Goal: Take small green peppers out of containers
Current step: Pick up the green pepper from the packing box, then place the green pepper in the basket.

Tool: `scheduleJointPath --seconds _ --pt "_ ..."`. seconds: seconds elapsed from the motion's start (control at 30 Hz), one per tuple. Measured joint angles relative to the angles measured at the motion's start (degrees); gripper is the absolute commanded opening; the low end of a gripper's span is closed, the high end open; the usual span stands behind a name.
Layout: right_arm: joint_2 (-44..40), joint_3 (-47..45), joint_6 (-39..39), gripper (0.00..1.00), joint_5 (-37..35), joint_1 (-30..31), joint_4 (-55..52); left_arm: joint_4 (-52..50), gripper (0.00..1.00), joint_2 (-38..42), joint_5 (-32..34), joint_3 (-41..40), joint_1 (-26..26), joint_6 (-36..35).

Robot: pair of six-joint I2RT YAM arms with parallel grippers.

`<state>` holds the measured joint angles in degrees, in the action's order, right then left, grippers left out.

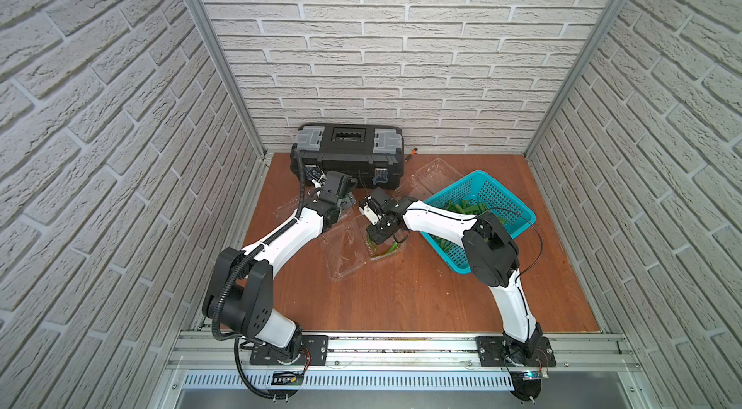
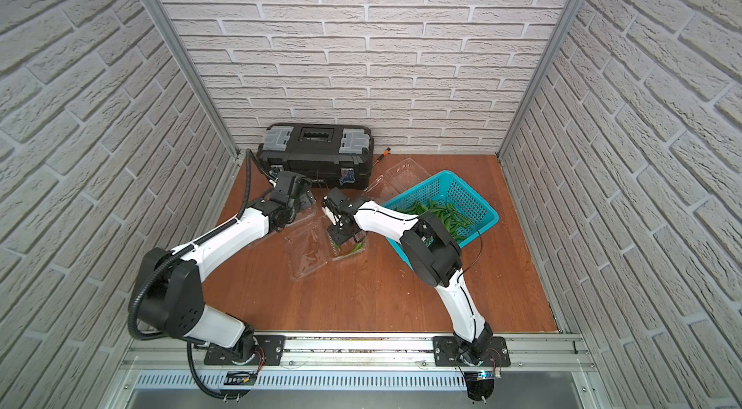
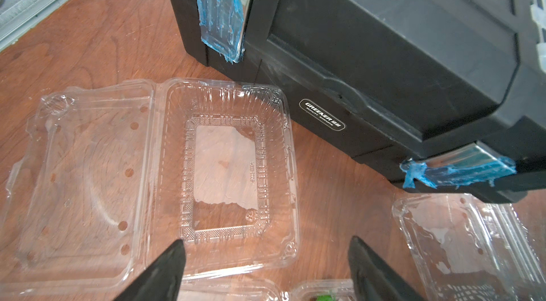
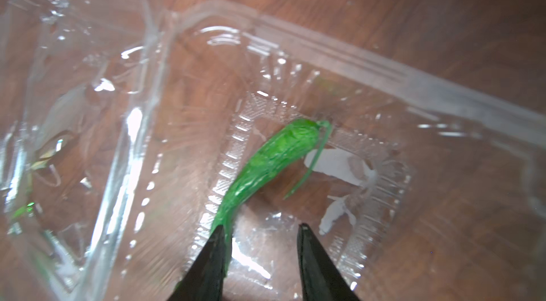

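Small green peppers lie in an open clear container at the table's middle. My right gripper reaches down into that box, open. One pepper's thin end rests against one finger and the gap between the jaws holds nothing. More green peppers lie heaped in the teal basket. My left gripper hangs wide open above an empty clear container whose lid is folded flat beside it. Another empty clear container sits behind the basket.
The teal perforated basket stands at the right, partly under my right arm. A large black toolbox stands against the back wall, close to my left gripper. A small orange-handled screwdriver lies beside it. Bare wood stretches toward the front rail.
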<state>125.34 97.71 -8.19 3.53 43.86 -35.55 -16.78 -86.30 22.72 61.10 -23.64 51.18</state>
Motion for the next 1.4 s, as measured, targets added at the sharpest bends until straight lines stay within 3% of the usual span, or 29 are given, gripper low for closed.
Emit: scheduleJointPath --seconds 0.23,0.37,0.53,0.63,0.8,1.03,1.2,1.23,1.33,1.4 --pt "2.1 1.1 0.3 0.42 2.7 0.0 -0.1 -0.2 0.87 0.0 -0.6 0.0 0.0 -0.1" --pt "3.0 1.4 0.3 0.37 1.8 0.0 -0.4 -0.3 0.87 0.0 -0.9 0.0 0.0 -0.1" --pt "3.4 1.8 0.0 0.08 -1.3 0.2 -0.4 -0.5 0.87 -0.5 -1.7 0.7 0.0 -1.0" --pt "3.0 1.0 0.0 0.02 -2.2 0.2 0.8 -0.5 0.87 -1.2 -2.8 1.6 0.0 -2.5" --pt "-1.8 -5.6 -0.4 0.02 -2.4 0.2 5.0 -0.4 0.87 -2.8 -7.2 3.3 -0.9 -9.4" --pt "-14.9 -15.1 -3.8 0.02 -4.3 -2.3 8.1 4.4 0.86 -1.6 -15.2 5.8 -3.8 -21.1" --pt "-27.9 -21.8 -10.7 0.03 -14.4 -7.9 16.7 0.0 0.84 -3.2 -22.6 6.1 -6.9 -30.0" --pt "-30.1 -22.9 -12.3 0.04 -16.8 -9.0 17.5 -1.2 0.84 -4.2 -23.8 6.4 -7.6 -31.6" --pt "-36.8 -26.4 -19.8 0.26 -26.8 -13.0 18.1 -5.3 0.84 -8.7 -27.2 7.9 -10.3 -35.7" --pt "-38.9 -27.7 -23.9 0.32 -32.2 -15.2 16.7 -7.8 0.84 -11.8 -28.6 9.2 -11.8 -37.6"
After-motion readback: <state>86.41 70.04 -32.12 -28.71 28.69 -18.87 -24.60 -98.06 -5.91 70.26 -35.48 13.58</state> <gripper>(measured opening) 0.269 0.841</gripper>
